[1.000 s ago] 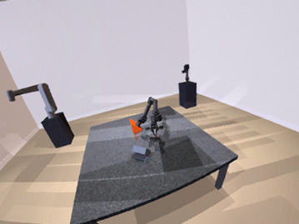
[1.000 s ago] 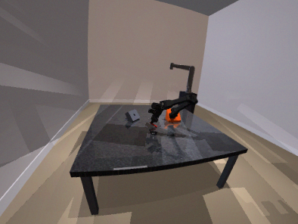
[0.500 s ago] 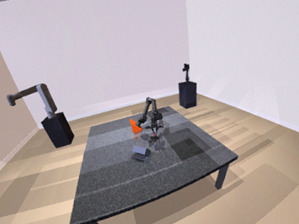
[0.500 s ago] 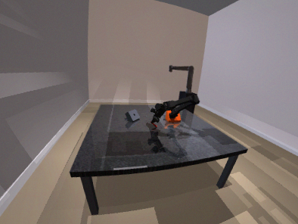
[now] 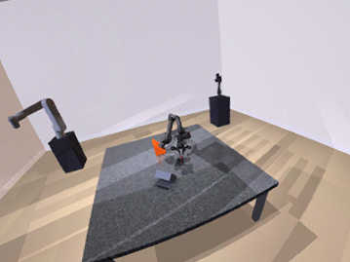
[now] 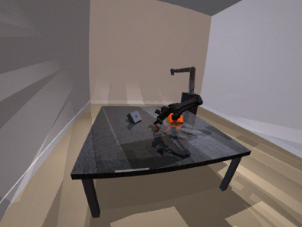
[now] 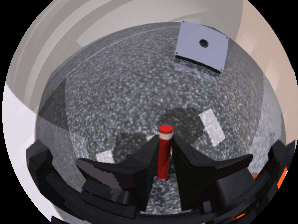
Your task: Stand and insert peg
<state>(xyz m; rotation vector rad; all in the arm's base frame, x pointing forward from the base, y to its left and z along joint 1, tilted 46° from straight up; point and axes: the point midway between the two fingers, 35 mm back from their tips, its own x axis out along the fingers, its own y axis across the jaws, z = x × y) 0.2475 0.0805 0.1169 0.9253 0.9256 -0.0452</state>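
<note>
A red peg [image 7: 163, 159] with a white band near its upper end is held between the black fingers of my gripper [image 7: 165, 138] [image 5: 181, 155]. In the exterior view the peg [image 6: 156, 126] is tilted and low over the table; I cannot tell whether its lower end touches. The banded end stands out past the fingertips in the wrist view. The grey-blue sloped panel [image 5: 164, 175] [image 6: 132, 117] [image 7: 192, 46] stands apart from the gripper, at the upper right in the wrist view. Its one round dark hole [image 7: 203, 43] is empty.
The dark speckled table [image 5: 138, 218] [image 6: 107, 161] carries the arm and the panel. An orange object [image 5: 158, 147] [image 6: 175, 119] stands close to the arm. Two other arms on dark pedestals [image 5: 68, 152] [image 5: 219, 111] stand off the table.
</note>
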